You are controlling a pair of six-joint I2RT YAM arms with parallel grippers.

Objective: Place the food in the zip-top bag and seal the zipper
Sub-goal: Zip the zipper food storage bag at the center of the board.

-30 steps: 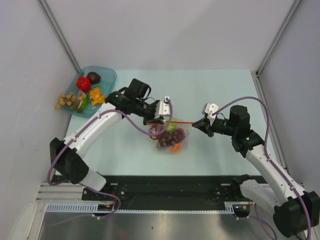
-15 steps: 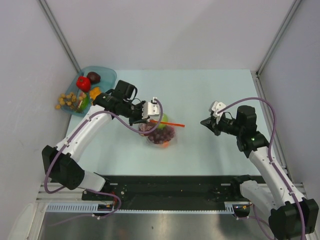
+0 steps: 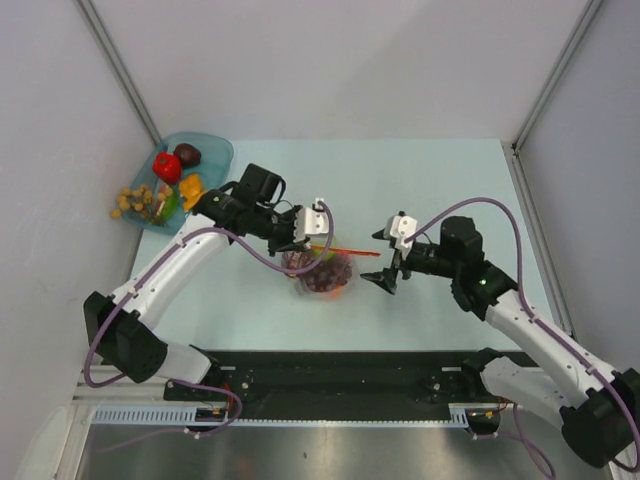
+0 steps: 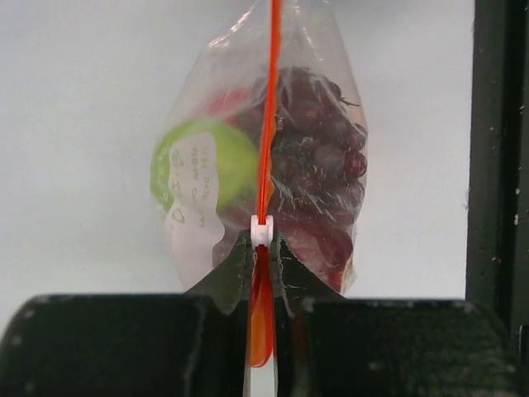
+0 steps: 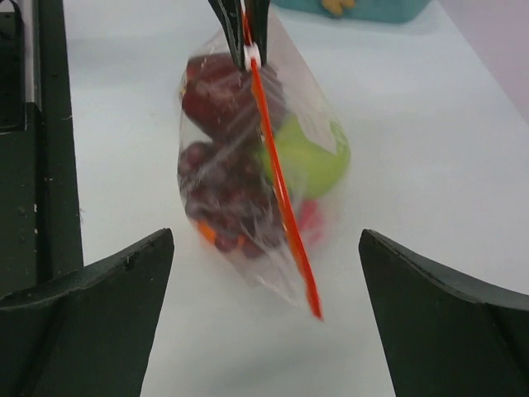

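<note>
Fruit is already inside the bag, so the step in hand is the sealing.

From above, the bag (image 3: 322, 272) hangs from the left gripper between the two arms, well apart from the tray (image 3: 212, 150) at the far left corner. The left gripper (image 3: 308, 238) is pinched onto the near-left end of the zipper (image 3: 345, 250). That red strip runs roughly left to right above the table, its free end pointing at the right gripper (image 3: 385, 257). The right gripper is spread wide, holds nothing and sits just beside that tip.

In the left wrist view, the left gripper (image 4: 261, 248) is clamped tight on the zipper (image 4: 269, 124), with a small white slider (image 4: 261, 230) just past its fingertips. The strip runs straight away from the camera as one thin line. The bag (image 4: 322, 107) bulges either side of it, with grapes (image 4: 318, 157) on the right and a green apple (image 4: 227, 157) behind a white label (image 4: 192, 198) on the left.

In the right wrist view, the right gripper (image 5: 266, 240) is fully spread and empty. The bag (image 5: 240, 190) is ahead of it, and the zipper (image 5: 281, 198) slants toward the camera, its loose tip between the open fingers.

I cannot tell whether the seal is closed along its whole length. My guess is that the right gripper should close on the free tip and hold the strip taut while the seal is run shut.
</note>
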